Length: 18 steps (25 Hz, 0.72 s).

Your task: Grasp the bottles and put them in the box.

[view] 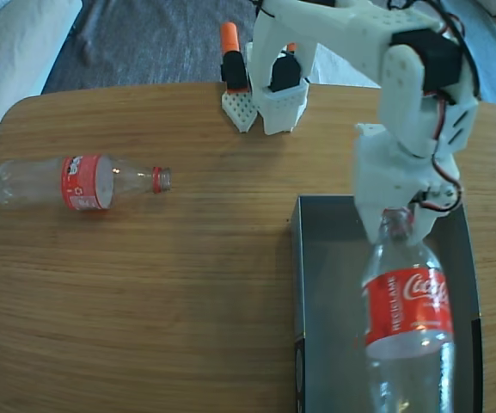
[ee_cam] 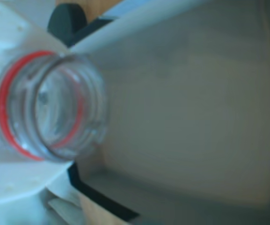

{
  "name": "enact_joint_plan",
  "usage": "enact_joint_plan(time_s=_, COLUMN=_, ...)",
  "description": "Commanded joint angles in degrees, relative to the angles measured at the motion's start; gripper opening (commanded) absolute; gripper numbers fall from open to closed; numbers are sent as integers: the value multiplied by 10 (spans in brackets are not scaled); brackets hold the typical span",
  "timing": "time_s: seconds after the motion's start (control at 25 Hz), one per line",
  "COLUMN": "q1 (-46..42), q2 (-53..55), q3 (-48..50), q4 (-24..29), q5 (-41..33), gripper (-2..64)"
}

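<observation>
One clear Coca-Cola bottle (view: pixel 76 181) with a red label lies on its side on the wooden table at the left, mouth pointing right, far from the arm. A second bottle (view: pixel 407 314) is over the dark grey-blue box (view: pixel 300 284) at the right, its lower end cut off by the picture's bottom edge. My white gripper (view: pixel 395 219) is shut on that bottle's neck. In the wrist view the open bottle mouth with its red ring (ee_cam: pixel 50 105) fills the left side between my white fingers (ee_cam: pixel 18 187), and the box's grey inside (ee_cam: pixel 186 117) lies behind it.
The arm's white base (view: pixel 280 103) and an orange-and-black part (view: pixel 232 60) on a white perforated plate stand at the table's far edge. Bare wood stretches between the lying bottle and the box. Beyond the table are a grey rug and a pale cushion (view: pixel 15 43).
</observation>
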Motion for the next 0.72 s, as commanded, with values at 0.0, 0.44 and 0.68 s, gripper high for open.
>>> enact_joint_plan(time_s=0.0, q1=-6, q2=9, q3=11, q4=-8, q5=4, gripper=-1)
enact_joint_plan(time_s=0.44, q1=5, q2=13, q3=117, q4=-99, q5=4, gripper=-3)
enact_joint_plan(time_s=0.68, q1=4, q2=19, q3=164, q4=-105, q5=6, gripper=-3)
